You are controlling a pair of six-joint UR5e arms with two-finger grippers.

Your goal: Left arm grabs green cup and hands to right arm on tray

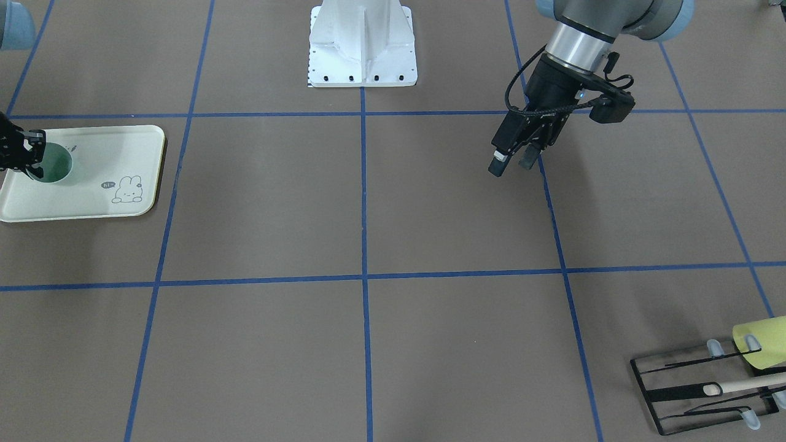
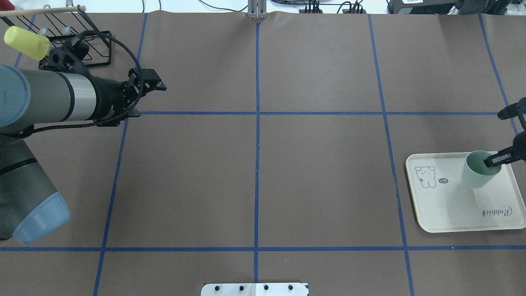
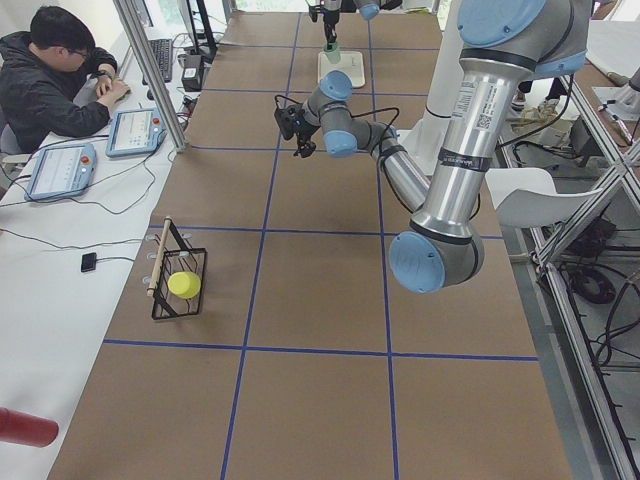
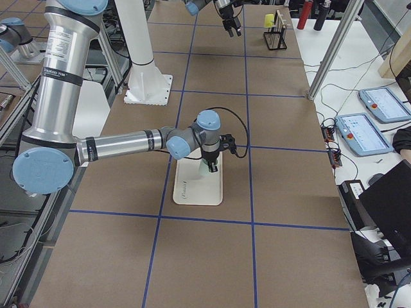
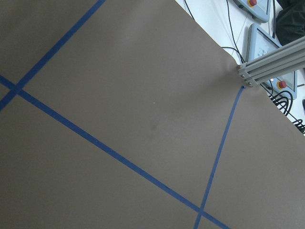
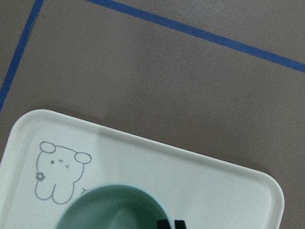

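Brown paper with a blue tape grid covers the table. At the far left corner stands one black wire rack. The first of two cups, a yellow-green cup, is on its side on the rack, beside a wooden rod. The front view cuts off part of the rack.

Just near of the rack, the left arm reaches in, one of two arms. The left gripper hangs above bare paper with its jaws apart and empty. Its own wrist camera shows mostly paper and tape, no fingers.

The wide middle squares lie open between the arms, and the white robot base sits at the near edge.

At the right side lies one cream tray, close to the overhead picture's right edge. The green cup is upright over the tray's far end, beside the printed bunny. I cannot tell whether its base touches the tray. The right gripper has its jaws pinched on the cup's rim. The overhead frame cuts off most of that gripper and the right arm.
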